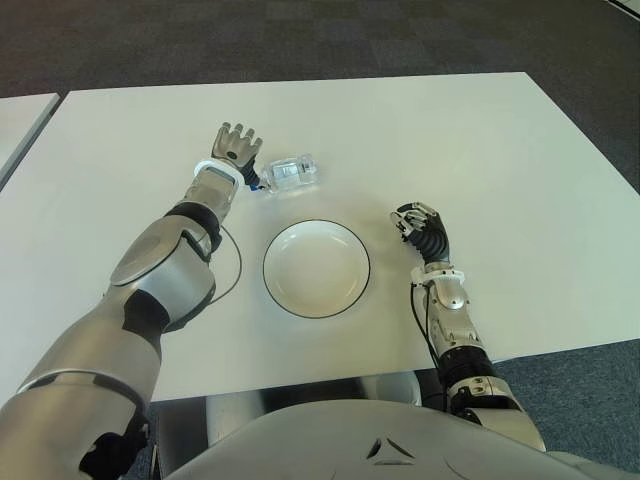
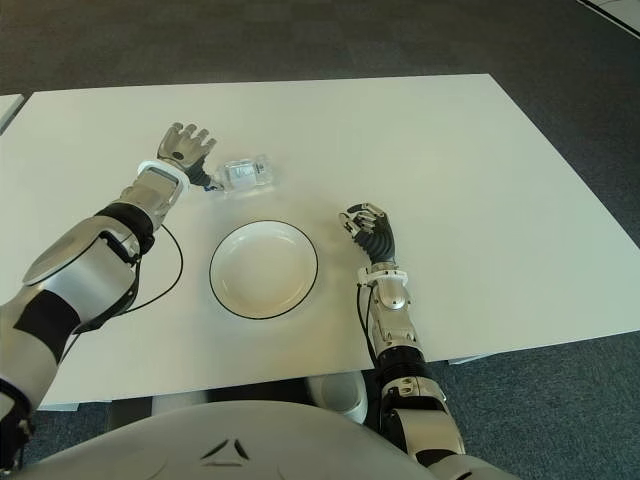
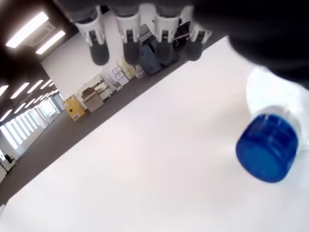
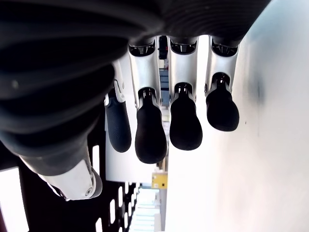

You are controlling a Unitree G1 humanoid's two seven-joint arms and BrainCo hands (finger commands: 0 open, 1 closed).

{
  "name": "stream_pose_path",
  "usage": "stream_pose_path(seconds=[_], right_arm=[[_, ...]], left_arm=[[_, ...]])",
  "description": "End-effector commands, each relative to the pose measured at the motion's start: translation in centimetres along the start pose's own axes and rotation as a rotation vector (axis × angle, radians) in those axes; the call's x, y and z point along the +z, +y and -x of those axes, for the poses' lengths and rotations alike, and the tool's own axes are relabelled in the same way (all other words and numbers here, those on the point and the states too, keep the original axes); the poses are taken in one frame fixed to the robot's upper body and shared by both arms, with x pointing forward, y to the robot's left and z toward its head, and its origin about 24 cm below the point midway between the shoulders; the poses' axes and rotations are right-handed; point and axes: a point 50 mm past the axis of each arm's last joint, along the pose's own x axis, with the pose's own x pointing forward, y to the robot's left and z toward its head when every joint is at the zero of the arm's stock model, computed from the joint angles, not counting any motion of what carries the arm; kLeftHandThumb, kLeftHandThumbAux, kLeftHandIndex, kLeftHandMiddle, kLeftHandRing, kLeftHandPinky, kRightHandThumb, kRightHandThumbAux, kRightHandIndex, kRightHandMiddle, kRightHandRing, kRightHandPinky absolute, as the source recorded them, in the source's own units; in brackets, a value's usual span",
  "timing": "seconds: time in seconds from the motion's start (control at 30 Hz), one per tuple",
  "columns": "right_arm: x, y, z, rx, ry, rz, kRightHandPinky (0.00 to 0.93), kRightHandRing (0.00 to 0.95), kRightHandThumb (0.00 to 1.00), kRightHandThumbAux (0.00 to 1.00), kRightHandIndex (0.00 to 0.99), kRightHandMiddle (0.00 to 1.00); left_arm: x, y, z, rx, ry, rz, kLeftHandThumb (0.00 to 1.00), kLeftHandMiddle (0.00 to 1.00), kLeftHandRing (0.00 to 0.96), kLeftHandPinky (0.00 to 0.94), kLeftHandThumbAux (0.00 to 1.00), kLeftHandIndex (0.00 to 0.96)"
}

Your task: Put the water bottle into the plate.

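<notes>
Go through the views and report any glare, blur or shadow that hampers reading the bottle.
Eye views: even light, water bottle sharp beside the left hand. Left wrist view: bottle blurred, partly shadowed by the hand. Right wrist view: only the right hand against a glaring table.

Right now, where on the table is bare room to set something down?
Bare: the far right table, beyond the right robot hand, and the plate itself. Crowded: the far left, where the left robot hand is beside the water bottle.

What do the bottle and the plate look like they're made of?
Water bottle: probably clear plastic, see-through body lying on its side, with an opaque blue cap. Plate: looks like glazed ceramic, possibly melamine; smooth white surface, thin dark rim line.
</notes>
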Motion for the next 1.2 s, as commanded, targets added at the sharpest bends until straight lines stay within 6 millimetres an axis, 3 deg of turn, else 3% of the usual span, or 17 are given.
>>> stream_pose_path(seconds=[0.03,0.57,1.2], right_arm=[[-0.4,-0.1,0.4,-0.010,0.020,0.008,0.733,0.736,0.704,0.729,0.439,0.746],[-0.5,0.0,0.4,-0.010,0.041,-0.002,0.727,0.736,0.704,0.729,0.439,0.746],[-0.4,0.0,0.5,-0.011,0.032,-0.001,0.716,0.727,0.704,0.729,0.439,0.739]], left_arm=[[-0.1,0.5,-0.2,-0.005,0.000,0.031,0.645,0.000,0.000,0.000,0.286,0.000],[-0.2,2.4,-0.9,0.020,-0.005,0.071,0.647,0.000,0.000,0.000,0.263,0.000],[0.5,4.4,-1.6,-0.084,-0.061,0.232,0.657,0.000,0.000,0.000,0.264,0.000]])
